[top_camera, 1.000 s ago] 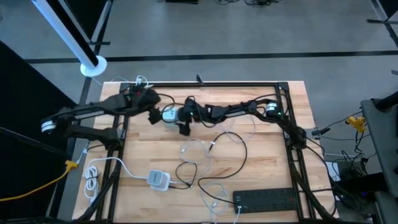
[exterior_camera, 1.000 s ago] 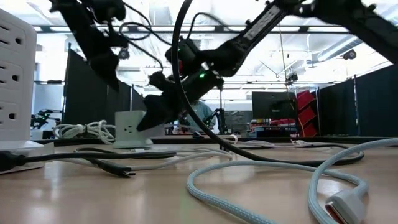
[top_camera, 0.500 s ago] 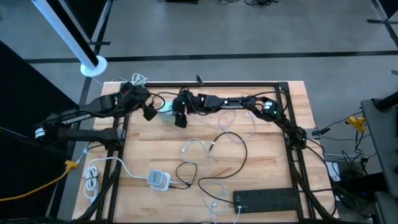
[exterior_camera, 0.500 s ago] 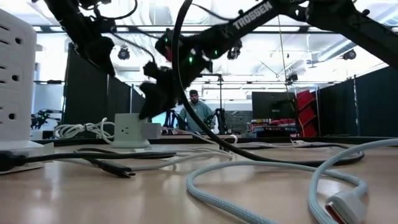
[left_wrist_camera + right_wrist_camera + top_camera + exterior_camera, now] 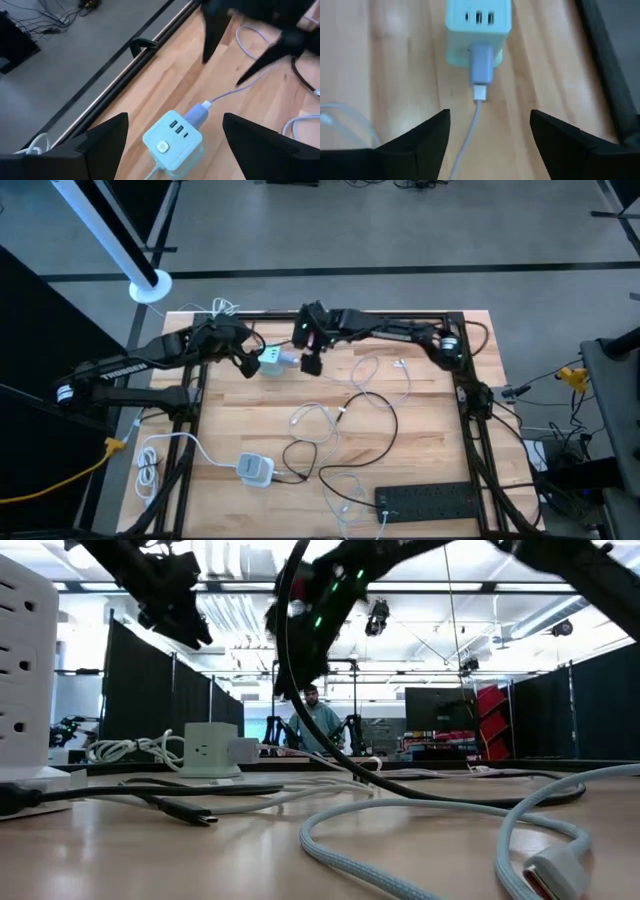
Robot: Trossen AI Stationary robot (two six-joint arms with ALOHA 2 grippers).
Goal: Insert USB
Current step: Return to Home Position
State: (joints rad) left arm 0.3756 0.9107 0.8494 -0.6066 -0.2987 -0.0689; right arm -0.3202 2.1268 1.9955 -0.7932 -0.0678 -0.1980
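A pale mint, cube-shaped charger block (image 5: 172, 144) with rounded corners sits on the light wood-plank worktop (image 5: 420, 440) near its far edge, left of centre. Its top face carries a round button, two wide USB slots and one small oval slot. A lavender USB plug (image 5: 481, 65) with a smooth matte shell is seated in the side of the block; a white collar joins it to a thin, pale cable (image 5: 469, 135) that trails across the planks.

The left gripper (image 5: 243, 360) hovers just beside the block on its left, its fingers spread and grasping nothing. The right gripper (image 5: 311, 358) hovers just beside the plug on the right, fingers likewise spread wide and released, touching neither plug nor cable.

White lettering "TROSSEN" runs along the left arm (image 5: 125, 367). Near the worktop's front edge lie a flat black power strip (image 5: 428, 500) and a white rounded adapter (image 5: 254, 468), with thin white and black cables (image 5: 320, 430) looping between them.
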